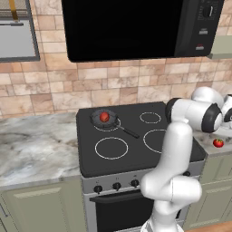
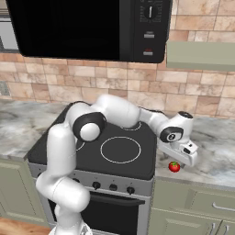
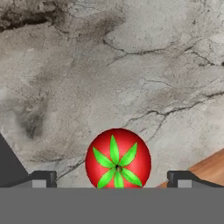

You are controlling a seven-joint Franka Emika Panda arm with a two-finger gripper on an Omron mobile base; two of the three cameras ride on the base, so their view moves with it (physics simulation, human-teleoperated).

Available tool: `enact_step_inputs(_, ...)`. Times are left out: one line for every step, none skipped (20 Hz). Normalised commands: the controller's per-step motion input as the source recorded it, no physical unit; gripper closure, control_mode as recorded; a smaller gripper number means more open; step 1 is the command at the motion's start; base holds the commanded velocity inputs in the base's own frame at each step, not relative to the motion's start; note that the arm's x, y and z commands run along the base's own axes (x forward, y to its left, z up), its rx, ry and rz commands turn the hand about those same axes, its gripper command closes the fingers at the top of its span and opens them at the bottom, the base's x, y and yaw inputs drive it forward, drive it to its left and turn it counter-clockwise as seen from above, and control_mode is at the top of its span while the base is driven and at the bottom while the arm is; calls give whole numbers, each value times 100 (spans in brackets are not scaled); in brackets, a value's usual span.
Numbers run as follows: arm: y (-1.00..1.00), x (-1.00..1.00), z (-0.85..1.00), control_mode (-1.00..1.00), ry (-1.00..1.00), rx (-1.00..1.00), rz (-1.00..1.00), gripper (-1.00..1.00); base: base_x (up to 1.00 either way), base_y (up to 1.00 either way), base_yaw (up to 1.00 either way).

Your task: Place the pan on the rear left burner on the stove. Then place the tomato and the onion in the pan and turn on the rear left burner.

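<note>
We find the small shiny red tomato with green stem cap centred between spread-apart gripper tips; likely light, slippery (rolls easily), so grip across its widest pt.

From behind the arm on its left, we look forward and down at the stove, the brick wall and the microwave above. From behind on its right, we see the same stove and microwave at a similar middle range, angled from the other side. Both views share the tomato on the right-hand surface. The hand view looks straight down, very close over that tomato and the marbled surface.
</note>
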Motion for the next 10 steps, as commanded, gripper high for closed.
enact_step_inputs(-14,11,-22,-100,2,0,0,-100,0,0,0)
enact_step_inputs(-13,7,-21,-100,3,0,0,-100,0,0,0)
enact_step_inputs(-11,2,-23,-100,3,0,0,-100,0,0,0)
enact_step_inputs(-10,0,-22,-100,4,0,0,-100,0,0,0)
enact_step_inputs(-9,0,-22,-100,3,0,0,-100,0,0,0)
enact_step_inputs(-9,0,-22,-100,4,0,0,-100,0,0,0)
enact_step_inputs(-6,2,-21,-100,4,0,0,-100,0,0,0)
enact_step_inputs(-6,5,-21,-100,4,0,0,-100,0,0,0)
enact_step_inputs(-8,9,-21,-100,4,1,0,-100,0,0,0)
enact_step_inputs(-8,10,-20,-100,4,1,0,-100,0,0,0)
